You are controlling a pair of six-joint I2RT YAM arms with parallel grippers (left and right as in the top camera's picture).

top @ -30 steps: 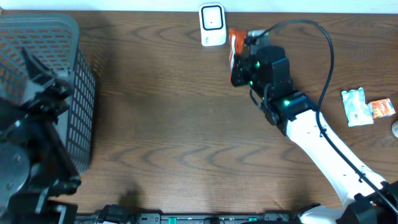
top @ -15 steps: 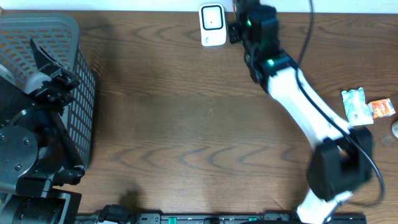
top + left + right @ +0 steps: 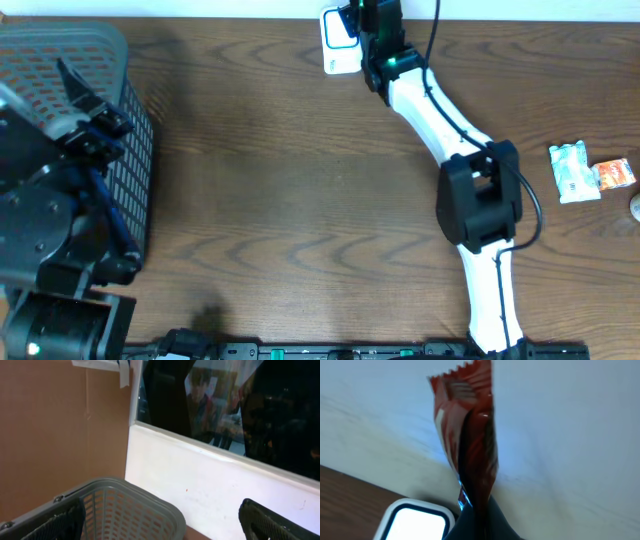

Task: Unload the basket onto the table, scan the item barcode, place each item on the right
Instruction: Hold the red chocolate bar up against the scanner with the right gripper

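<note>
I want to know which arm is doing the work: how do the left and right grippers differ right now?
The left gripper is open; the right gripper is shut. The left holds nothing, while the right pinches a red packet by its lower end. The left hangs over the basket; the right is in the air near the scanner. Both are dark, two-finger grippers.
</note>
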